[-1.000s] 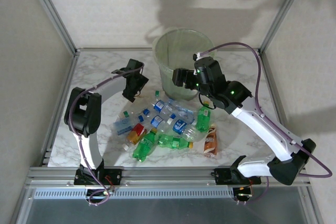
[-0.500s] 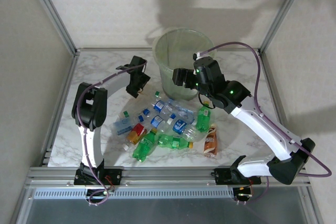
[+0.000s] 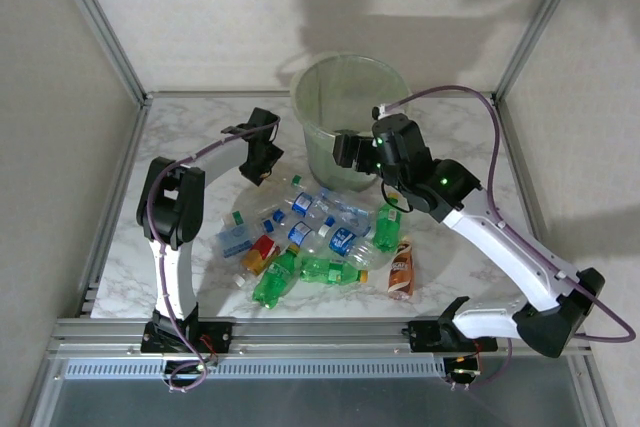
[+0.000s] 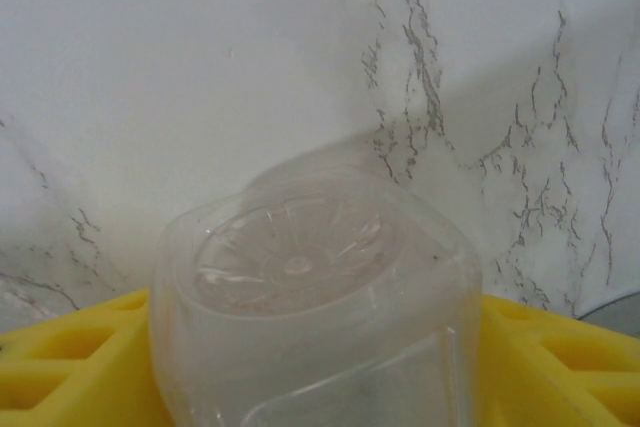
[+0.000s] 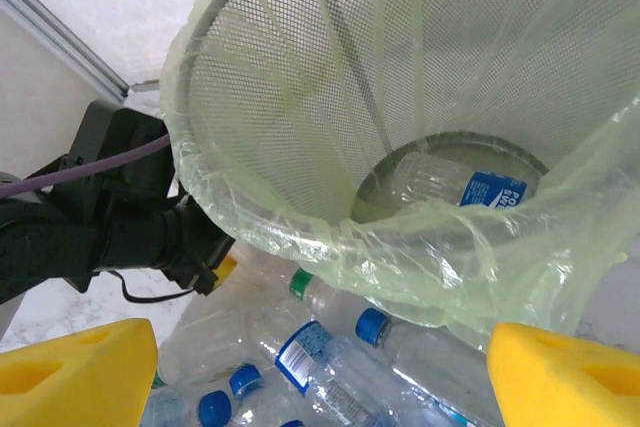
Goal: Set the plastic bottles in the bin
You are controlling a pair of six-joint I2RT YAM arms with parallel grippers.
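**Looking into the bin (image 5: 262,215)**

Mesh wall, with a pale green liner folded over the rim. One blue-label bottle (image 5: 455,185) lies on the bin floor. Loose bottles (image 5: 330,357) are piled below the near rim: blue caps, one green cap. The right gripper (image 5: 320,372) has its yellow fingertips (image 5: 75,372) wide apart. The black left arm (image 5: 100,232) is just beside the rim.

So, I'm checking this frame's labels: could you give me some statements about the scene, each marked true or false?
A blue-labelled bottle lies in the bin. True.
The right end effector holds a bottle. False: it is open and empty.
A clear bottle sits between the fingers of the left end effector. True.
The bin is tipped over. False: it stands upright.
The brown-labelled bottle is in the bin. False: it lies on the table.
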